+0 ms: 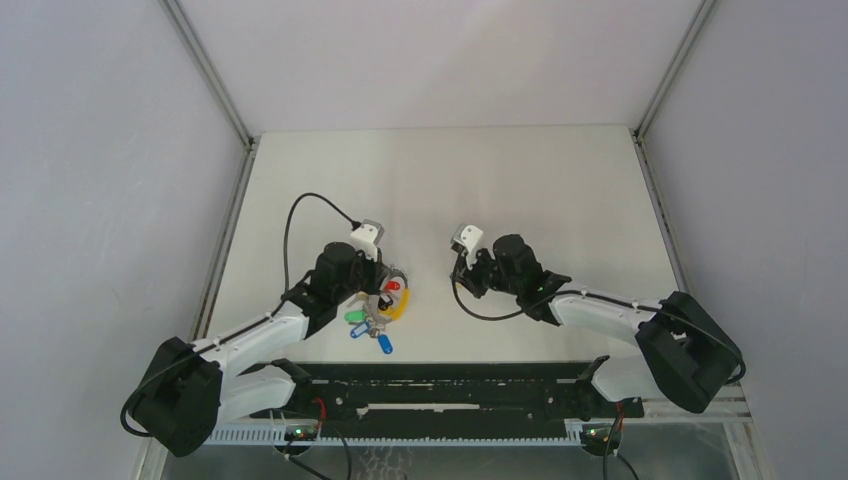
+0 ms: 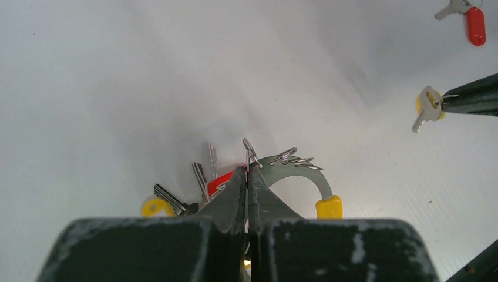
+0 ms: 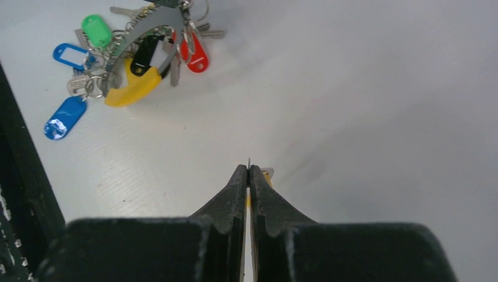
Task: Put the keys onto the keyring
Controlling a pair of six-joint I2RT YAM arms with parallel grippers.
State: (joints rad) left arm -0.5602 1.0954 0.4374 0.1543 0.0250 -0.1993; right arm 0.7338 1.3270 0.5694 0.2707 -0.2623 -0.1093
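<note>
Grey metal keyring, lower centre of the left wrist view, is pinched tight by the left gripper, probably to steady it. At the right edge, the right gripper clamps the yellow key, seemingly ready for threading. The red key lies loose upper right.

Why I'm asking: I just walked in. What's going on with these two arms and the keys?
The left gripper has its fingers shut on the grey end of the keyring, holding it near the table's front edge. The right gripper pinches the yellow-headed key off to the side, clear of the ring. The red-headed key lies loose on the table beyond it. Neither of those two keys is on the ring yet.
</note>
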